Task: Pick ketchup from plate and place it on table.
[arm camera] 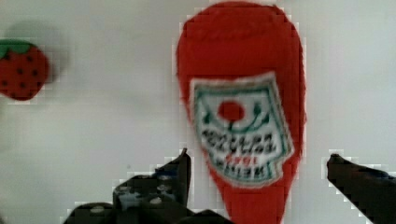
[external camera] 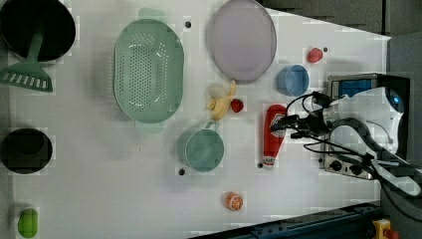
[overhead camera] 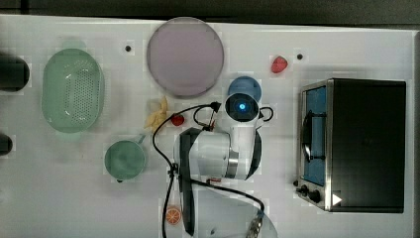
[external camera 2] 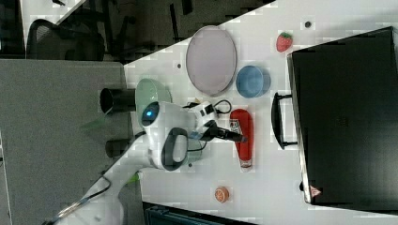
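Ketchup (arm camera: 243,112), a red bottle, is seen lying flat on the white table (external camera: 99,189), well apart from the empty plate (external camera: 242,40), with the gripper (arm camera: 257,172) spread astride its narrow end, so a straight upward retreat without nudging is advised.

ketchup (arm camera: 240,116): soft, fuzzy cloth | plate (overhead camera: 185,57): matt | table (overhead camera: 74,198): smooth white
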Robot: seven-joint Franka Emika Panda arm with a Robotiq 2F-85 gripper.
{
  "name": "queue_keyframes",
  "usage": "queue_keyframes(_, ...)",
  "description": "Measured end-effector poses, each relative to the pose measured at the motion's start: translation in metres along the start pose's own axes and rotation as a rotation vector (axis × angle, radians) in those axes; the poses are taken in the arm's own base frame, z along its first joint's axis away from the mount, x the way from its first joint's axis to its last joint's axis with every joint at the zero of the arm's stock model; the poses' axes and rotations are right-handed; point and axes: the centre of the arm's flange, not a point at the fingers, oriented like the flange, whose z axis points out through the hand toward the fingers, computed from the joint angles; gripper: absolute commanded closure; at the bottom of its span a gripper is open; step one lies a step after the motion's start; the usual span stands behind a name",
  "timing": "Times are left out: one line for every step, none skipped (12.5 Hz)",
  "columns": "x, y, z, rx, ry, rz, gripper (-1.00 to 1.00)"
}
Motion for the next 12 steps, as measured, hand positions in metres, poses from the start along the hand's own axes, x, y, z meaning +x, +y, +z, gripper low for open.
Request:
queue_keyframes(-0.002,-0.002,-0.022,-0.002,0.006,0.024,-1.0)
queue_keyframes(-0.004,-0.003,-0.054,-0.001,0.028,0.069,-1.0)
queue_keyframes(-0.007,-0.005,-0.095,0.007,0.074,0.117,-1.0)
queue_keyframes(-0.009,-0.007,-0.147,0.022,0.136,0.167,-1.0)
queue_keyframes(-0.015,-0.009,-0.205,0.045,0.21,0.212,-1.0)
queue_keyframes(-0.023,-0.012,-0.265,0.071,0.281,0.261,-1.0)
queue_keyframes(-0.038,-0.015,-0.32,0.095,0.328,0.314,-1.0)
queue_keyframes(-0.058,-0.014,-0.365,0.115,0.354,0.381,-1.0)
queue_keyframes(-0.082,-0.011,-0.399,0.129,0.367,0.442,-1.0)
queue_keyframes(-0.102,-0.009,-0.421,0.143,0.384,0.487,-1.0)
queue_keyframes(-0.115,-0.009,-0.436,0.156,0.398,0.514,-1.0)
queue_keyframes(-0.121,-0.01,-0.44,0.162,0.397,0.529,-1.0)
